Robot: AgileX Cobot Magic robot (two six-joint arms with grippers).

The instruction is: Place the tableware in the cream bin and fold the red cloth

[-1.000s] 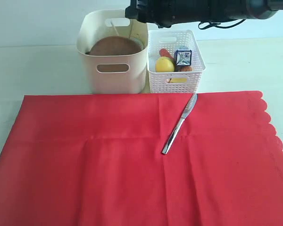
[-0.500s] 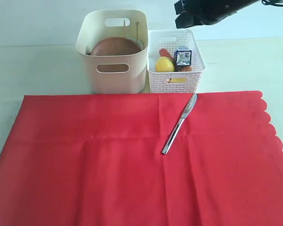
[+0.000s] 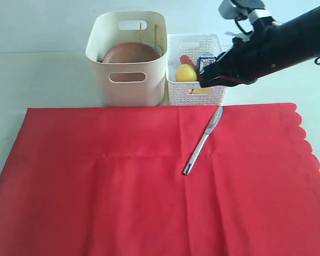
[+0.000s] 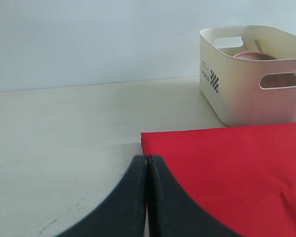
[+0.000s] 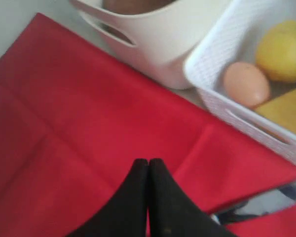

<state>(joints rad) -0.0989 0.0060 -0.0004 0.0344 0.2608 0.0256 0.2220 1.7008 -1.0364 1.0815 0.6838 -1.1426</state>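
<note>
Silver table knife (image 3: 203,141) lies flat on the red cloth (image 3: 122,186), right of centre in the exterior view, set diagonally: blade end toward the far edge of the cloth, handle end toward the near side. Nothing touches it.

Red cloth is spread open over the counter (image 3: 42,74), w/ faint crease lines across it and the scalloped edge on the right side. Its far edge runs just in front of both containers.

Cream bin (image 3: 128,95) stands upright behind that edge, left of the white perforated basket (image 3: 181,92) and just beside it; can't tell if they touch. Inside the bin the round reddish-brown plate (image 3: 129,53) rests tilted, and wooden chopsticks (image 3: 156,36) stick up behind it. Other tableware isn't visible from here.

Basket holds a lemon (image 3: 185,73), something red behind it, a yellow cheese piece showing thru the handle slot, and a blue-white milk carton (image 3: 205,60) partly hidden by the arm. Right wrist view also shows an egg (image 5: 246,84) next to the lemon.

Right claw (image 3: 202,81) comes in from the right, in front of the basket's front wall, above the far strip of cloth near the knife's blade end. Fingers pressed together, nothing btwn them.

Left claw (image 4: 147,168) is seen only in its own wrist view: fingers together, empty, held well above the counter, pointing nearly level toward a cloth corner, w/ the bin beyond.
</note>
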